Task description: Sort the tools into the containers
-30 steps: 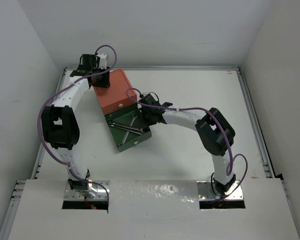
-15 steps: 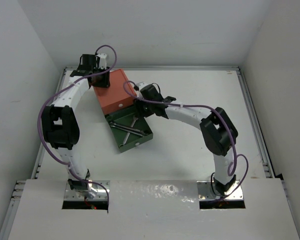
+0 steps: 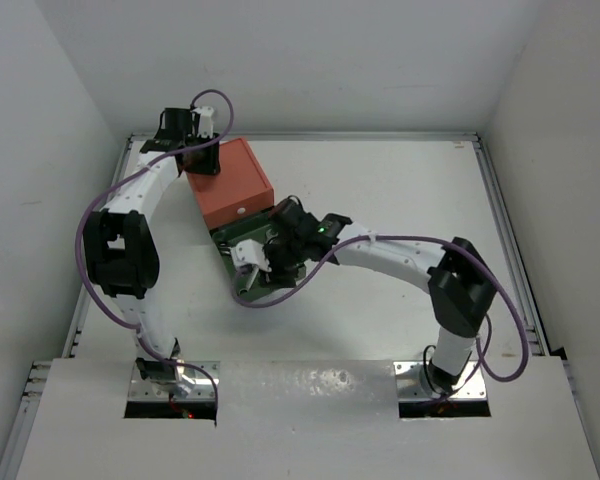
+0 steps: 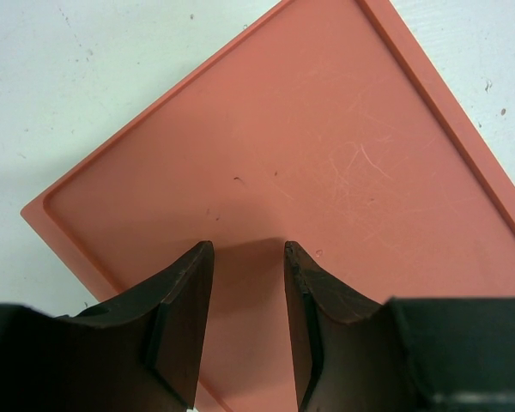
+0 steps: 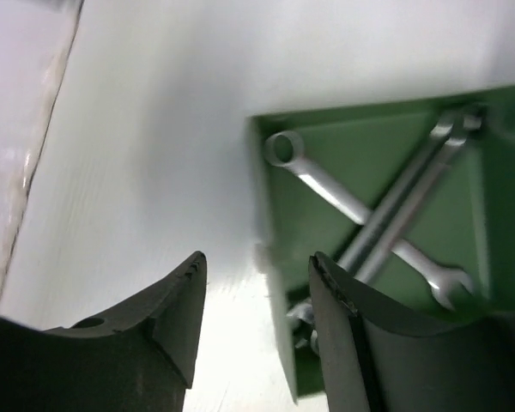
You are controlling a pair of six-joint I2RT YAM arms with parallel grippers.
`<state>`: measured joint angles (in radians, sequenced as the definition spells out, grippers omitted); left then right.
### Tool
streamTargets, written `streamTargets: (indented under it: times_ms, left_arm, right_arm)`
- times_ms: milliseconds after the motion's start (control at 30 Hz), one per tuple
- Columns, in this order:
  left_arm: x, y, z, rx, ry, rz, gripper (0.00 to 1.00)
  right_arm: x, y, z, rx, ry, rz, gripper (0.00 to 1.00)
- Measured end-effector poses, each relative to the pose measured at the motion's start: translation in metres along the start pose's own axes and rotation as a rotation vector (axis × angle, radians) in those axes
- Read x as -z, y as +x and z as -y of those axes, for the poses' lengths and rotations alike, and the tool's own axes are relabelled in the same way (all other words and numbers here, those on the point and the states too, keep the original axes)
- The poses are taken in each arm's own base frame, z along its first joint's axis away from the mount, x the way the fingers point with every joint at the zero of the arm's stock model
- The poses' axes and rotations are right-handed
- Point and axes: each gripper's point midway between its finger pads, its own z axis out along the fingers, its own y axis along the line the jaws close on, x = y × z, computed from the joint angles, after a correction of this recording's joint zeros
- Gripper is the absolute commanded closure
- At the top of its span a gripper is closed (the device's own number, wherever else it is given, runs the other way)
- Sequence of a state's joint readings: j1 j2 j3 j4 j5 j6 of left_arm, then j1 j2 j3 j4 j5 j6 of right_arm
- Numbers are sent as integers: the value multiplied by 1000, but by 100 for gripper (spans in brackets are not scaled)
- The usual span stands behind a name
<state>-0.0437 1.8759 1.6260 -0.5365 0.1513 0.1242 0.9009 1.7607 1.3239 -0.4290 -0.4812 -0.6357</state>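
The box's orange-red upper part fills the left wrist view. My left gripper stands open at its back corner, with nothing between the fingers. The dark green lower drawer is pulled out toward the near side. Silver wrenches lie crossed inside the green drawer. My right gripper is open and moves above the drawer's near wall; from above, the right gripper covers most of the drawer. No hex key shows.
Purple cables loop off both arms, one hanging low beside the right arm's base. The white table is bounded by a metal rail at right and a raised panel at the near edge. White walls enclose the table.
The right arm has swung from the drawer's far right side across it to its near wall, and its jaws have gone from shut to open. The left arm has not moved.
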Motion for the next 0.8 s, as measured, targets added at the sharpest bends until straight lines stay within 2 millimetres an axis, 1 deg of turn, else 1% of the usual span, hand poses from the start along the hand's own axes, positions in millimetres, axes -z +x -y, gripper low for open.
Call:
streamTargets:
  times_ms: [67,133,200,300,400,600,800]
  left_arm:
    - [0,-1,0,0,0,1,64]
    - [-1,-1,0,0,0,1,64]
    - [-1,0,0,0,0,0,64]
    - [-1,0,0,0,0,0,64]
    - [-1,-1,0,0,0,1,64]
    - [-1,-1,0,-1,0,1,64]
    - [-1,-1,0,-3,0,1,64]
  right_arm:
    - [-14,11,-16,48,-77,-48,47]
    - [-24,31,-28,65,-137,-102,46]
    - [-31,46,-34,68,-172,-142,45]
    - [-37,58,-36,78,-180,-180,45]
    - [-39,63,-33,83,-165,-203,45]
    - [-46,69,-29,85,-125,-228,50]
    - [-46,63,-32,120,-120,-234,48]
